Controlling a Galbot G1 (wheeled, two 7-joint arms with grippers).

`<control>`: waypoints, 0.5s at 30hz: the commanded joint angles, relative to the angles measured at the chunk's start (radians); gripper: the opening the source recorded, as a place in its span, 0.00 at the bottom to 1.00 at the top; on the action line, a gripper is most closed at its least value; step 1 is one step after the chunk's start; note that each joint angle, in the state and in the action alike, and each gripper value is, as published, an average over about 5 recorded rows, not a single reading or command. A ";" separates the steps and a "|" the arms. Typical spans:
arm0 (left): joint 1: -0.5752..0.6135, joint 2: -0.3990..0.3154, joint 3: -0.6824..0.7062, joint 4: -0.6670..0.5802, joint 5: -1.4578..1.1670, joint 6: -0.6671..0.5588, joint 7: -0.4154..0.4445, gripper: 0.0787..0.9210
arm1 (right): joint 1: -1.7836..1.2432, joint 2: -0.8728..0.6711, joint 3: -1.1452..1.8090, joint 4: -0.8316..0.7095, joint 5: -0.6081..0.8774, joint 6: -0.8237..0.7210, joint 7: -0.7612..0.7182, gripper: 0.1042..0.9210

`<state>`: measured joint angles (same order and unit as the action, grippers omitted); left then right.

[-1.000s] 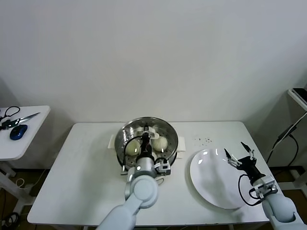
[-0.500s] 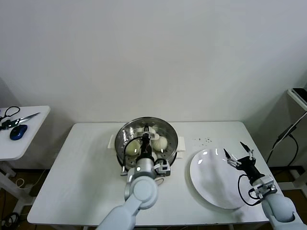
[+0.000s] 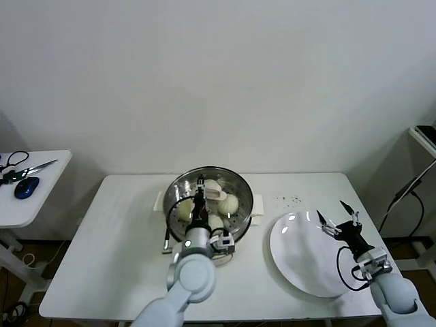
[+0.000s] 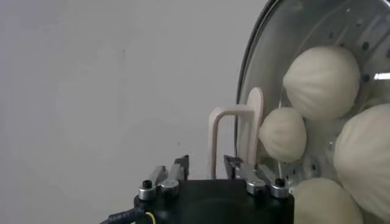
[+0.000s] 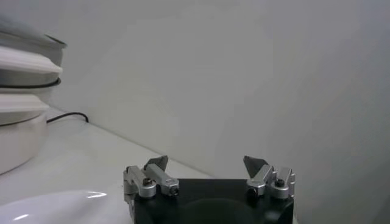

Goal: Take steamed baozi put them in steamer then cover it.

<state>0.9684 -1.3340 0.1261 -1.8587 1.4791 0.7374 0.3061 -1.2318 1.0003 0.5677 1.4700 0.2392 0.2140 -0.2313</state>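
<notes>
The cover (image 4: 242, 91) is a clear glass disc with a metal rim and a flat cream-white handle (image 4: 255, 122) at its centre. It lies over the steamer (image 3: 246, 197) in the middle of the surface (image 3: 102, 259), though I cannot tell whether its rim is fully seated. Glass and steel make it stiff, fairly heavy, slippery and breakable. The handle is therefore the only sensible place to grip it, pinched across its flat faces and kept level. The left gripper (image 4: 206, 161) reaches in level at that handle with its fingers narrowly parted on either side of one leg, seemingly not touching it. Under the glass sit the steamed baozi (image 4: 323, 82), pleated, pale, soft and easily dented. The right gripper (image 3: 334, 219) is parked over the edge of the white plate (image 3: 300, 272), fingers spread wide and holding nothing.
</notes>
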 commanded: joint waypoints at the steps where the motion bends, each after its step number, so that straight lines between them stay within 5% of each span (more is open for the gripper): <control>1: 0.078 0.072 -0.014 -0.177 -0.051 0.008 0.012 0.51 | 0.002 0.002 0.001 0.017 0.001 -0.059 0.008 0.88; 11: 0.230 0.168 -0.064 -0.343 -0.120 -0.033 -0.041 0.84 | 0.010 0.000 0.003 0.039 -0.008 -0.138 0.012 0.88; 15: 0.291 0.186 -0.162 -0.359 -0.233 -0.109 -0.182 0.88 | 0.003 0.007 0.010 0.060 0.040 -0.152 0.016 0.88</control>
<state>1.1079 -1.2241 0.0824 -2.0847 1.3996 0.7368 0.2841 -1.2225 1.0025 0.5704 1.5016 0.2406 0.1224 -0.2198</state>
